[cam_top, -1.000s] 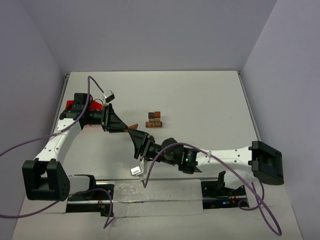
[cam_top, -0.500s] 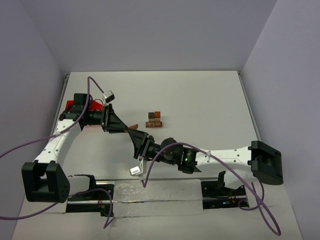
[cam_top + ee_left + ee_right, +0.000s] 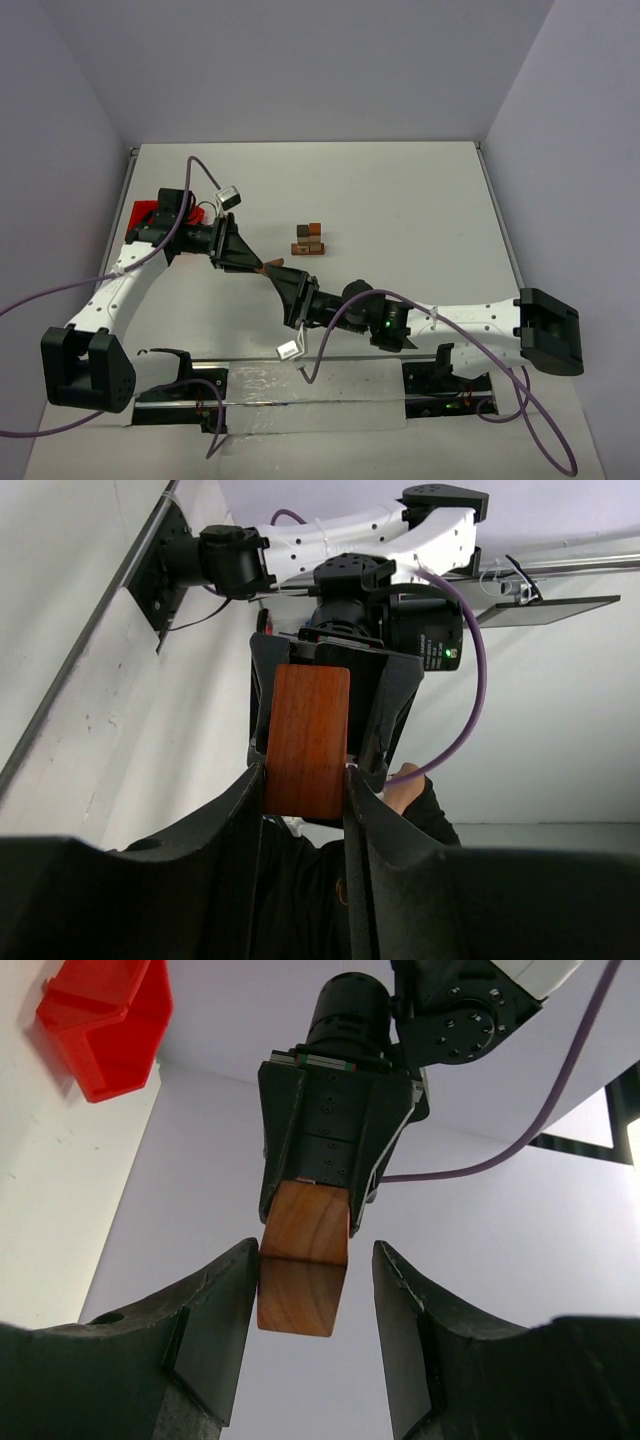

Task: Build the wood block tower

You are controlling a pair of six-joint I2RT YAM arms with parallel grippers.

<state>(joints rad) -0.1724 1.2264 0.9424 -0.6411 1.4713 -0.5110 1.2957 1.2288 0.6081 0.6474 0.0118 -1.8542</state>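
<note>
A reddish-brown wood block (image 3: pixel 308 740) is clamped between the fingers of my left gripper (image 3: pixel 305 775), held above the table left of centre (image 3: pixel 267 266). My right gripper (image 3: pixel 315 1250) faces it nose to nose with its jaws around the block's free end (image 3: pixel 300 1265). Its left finger touches the block, and a gap shows at its right finger (image 3: pixel 400 1300). The wood block tower (image 3: pixel 309 239) is a small stack of tan and brown pieces on the table, behind and to the right of both grippers.
A red plastic bin (image 3: pixel 146 213) sits at the table's left edge behind the left arm, also seen in the right wrist view (image 3: pixel 100 1020). Purple cables loop over both arms. Grey walls close in the left, back and right sides.
Both grippers have shifted a little to the right and nearer, staying nose to nose. The right jaws have narrowed around the block's free end. The tower has not moved.
</note>
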